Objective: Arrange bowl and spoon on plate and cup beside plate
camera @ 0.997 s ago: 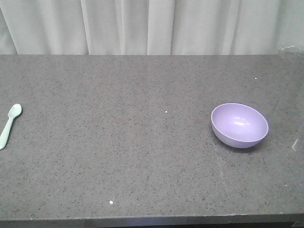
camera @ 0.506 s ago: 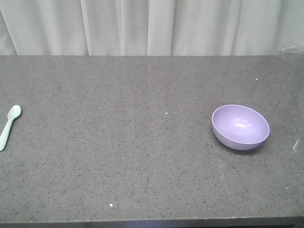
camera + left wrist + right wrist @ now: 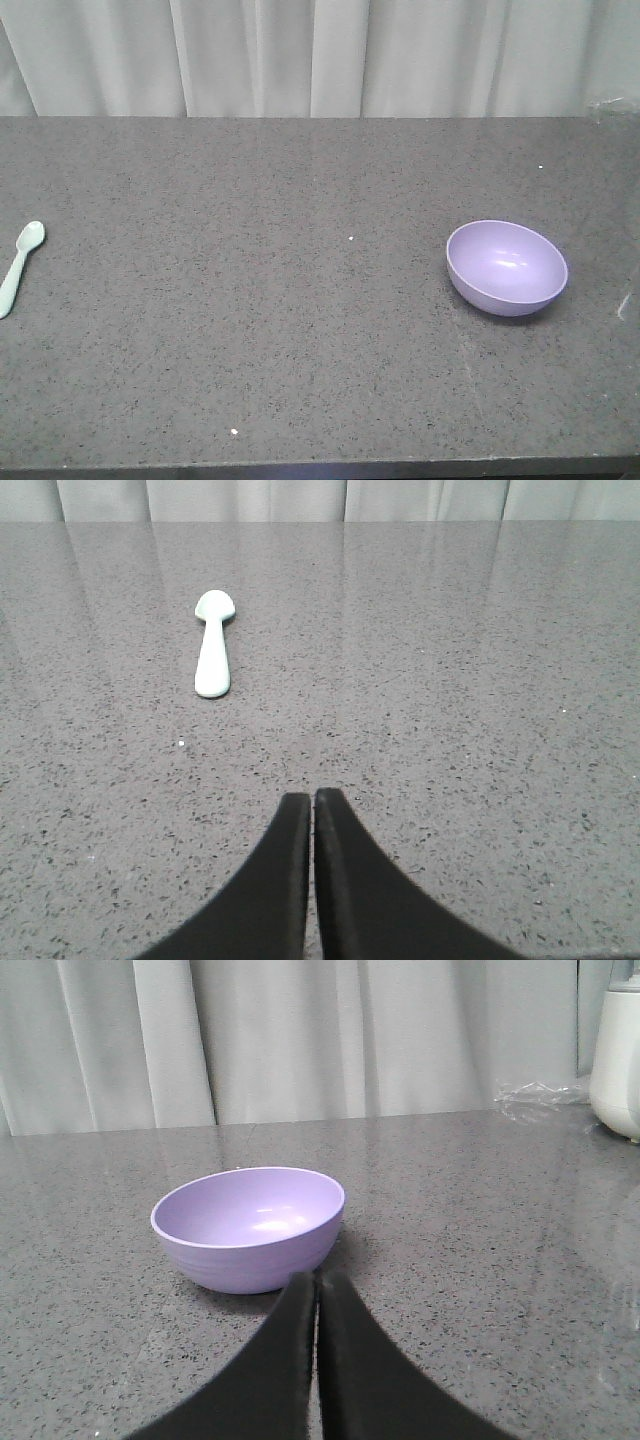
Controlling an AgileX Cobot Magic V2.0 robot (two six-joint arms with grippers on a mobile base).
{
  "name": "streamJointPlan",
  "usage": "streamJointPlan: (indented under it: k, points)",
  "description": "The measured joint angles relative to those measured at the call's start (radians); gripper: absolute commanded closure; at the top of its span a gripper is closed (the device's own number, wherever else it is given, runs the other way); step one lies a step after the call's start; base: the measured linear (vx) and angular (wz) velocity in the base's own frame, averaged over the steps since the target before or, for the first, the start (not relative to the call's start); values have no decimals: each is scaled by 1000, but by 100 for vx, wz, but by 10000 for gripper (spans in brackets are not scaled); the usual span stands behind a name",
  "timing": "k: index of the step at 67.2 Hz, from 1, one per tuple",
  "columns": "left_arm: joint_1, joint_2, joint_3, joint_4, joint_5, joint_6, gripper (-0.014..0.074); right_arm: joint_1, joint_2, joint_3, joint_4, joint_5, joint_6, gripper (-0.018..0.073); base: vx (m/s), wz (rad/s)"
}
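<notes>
Left tool (image 3: 312,802) pinched closed, empty, spoon (image 3: 213,650) ahead on table (image 3: 300,330), right tool (image 3: 317,1282) likewise closed, bowl (image 3: 248,1225) just beyond it

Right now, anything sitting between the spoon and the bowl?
No. In the front-facing view, the stretch between the spoon and the bowl is bare grey countertop, with only a few tiny pale specks.

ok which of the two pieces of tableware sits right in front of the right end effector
The lavender bowl, just ahead of the right end effector. The mint spoon lies far away, before the left end effector.
</notes>
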Motion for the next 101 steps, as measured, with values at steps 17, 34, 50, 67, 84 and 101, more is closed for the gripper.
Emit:
streamJointPlan:
  k: [17,34,50,67,84,101]
  points:
    - [0,0,0,0,0,0,603,0,0,0,0,0,0,562,0,0]
    - [0,0,0,0,0,0,603,0,0,0,0,0,0,562,0,0]
    - [0,0,0,0,0,0,603,0,0,0,0,0,0,562,0,0]
    - [0,0,0,0,0,0,603,0,0,0,0,0,0,562,0,0]
    - [0,0,0,0,0,0,603,0,0,0,0,0,0,562,0,0]
    - [0,0,0,0,0,0,603,0,0,0,0,0,0,562,0,0]
